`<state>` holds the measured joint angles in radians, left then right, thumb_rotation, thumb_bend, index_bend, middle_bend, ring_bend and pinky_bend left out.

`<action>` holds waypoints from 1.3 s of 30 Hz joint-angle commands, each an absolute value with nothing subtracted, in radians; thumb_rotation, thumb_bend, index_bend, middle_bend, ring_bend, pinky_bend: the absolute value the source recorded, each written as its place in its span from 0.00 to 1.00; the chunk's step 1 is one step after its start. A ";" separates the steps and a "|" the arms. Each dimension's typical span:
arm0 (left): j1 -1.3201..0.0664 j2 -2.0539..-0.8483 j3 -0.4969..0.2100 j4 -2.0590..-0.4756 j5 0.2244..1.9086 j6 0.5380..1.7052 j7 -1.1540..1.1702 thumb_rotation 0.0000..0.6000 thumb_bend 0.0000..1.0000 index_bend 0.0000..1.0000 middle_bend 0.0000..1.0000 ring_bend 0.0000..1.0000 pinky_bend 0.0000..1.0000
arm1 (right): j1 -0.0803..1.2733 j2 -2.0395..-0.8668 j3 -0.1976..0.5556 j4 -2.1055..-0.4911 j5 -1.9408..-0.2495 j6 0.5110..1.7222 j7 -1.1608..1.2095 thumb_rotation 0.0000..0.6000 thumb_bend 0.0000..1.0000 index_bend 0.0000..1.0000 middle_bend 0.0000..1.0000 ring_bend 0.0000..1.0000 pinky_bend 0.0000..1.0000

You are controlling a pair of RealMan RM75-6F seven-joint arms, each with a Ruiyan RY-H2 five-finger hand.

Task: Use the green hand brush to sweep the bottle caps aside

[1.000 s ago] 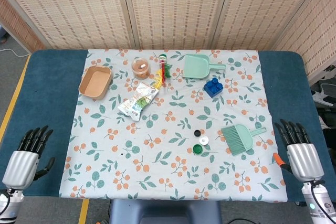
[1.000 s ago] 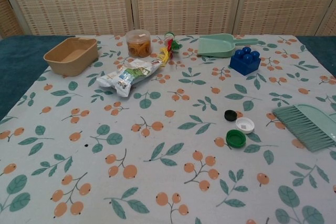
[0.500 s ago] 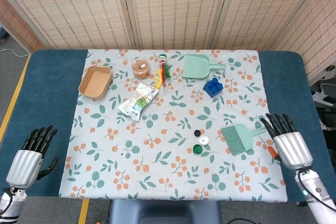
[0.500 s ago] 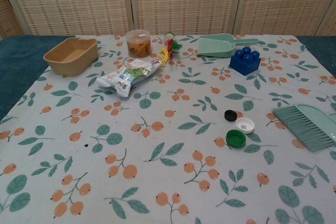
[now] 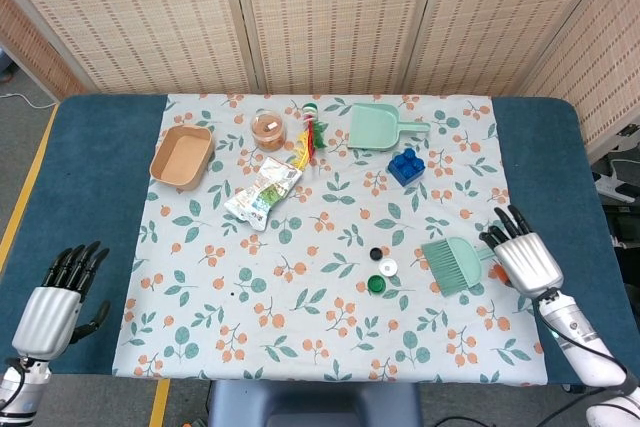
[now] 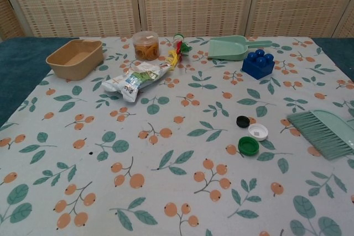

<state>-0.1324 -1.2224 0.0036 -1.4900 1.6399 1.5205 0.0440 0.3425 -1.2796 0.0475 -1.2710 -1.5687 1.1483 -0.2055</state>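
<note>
Right hand (image 5: 522,259) sits with fingers spread, holding nothing, at the brush (image 5: 455,264) handle's end, and I see the three caps (image 5: 380,268) just left of its bristles.

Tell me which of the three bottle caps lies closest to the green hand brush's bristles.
The white bottle cap, sitting rightmost of the three, nearest the green hand brush; the black cap and green cap lie further left.
</note>
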 commanded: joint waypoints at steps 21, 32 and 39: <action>-0.131 -1.214 0.003 -1.508 1.621 1.512 0.059 0.99 0.38 0.00 0.00 0.00 0.07 | 0.418 -1.537 0.029 -0.832 -1.525 1.059 -0.110 1.00 0.20 0.41 0.32 0.02 0.00; -0.134 -1.213 0.007 -1.511 1.614 1.494 0.085 0.99 0.38 0.00 0.00 0.00 0.07 | 0.420 -1.593 0.011 -0.740 -1.519 1.040 -0.073 1.00 0.22 0.41 0.32 0.02 0.00; -0.134 -1.211 0.006 -1.512 1.604 1.486 0.089 1.00 0.38 0.00 0.00 0.00 0.07 | 0.416 -1.629 0.014 -0.691 -1.511 1.053 -0.061 1.00 0.25 0.43 0.33 0.06 0.00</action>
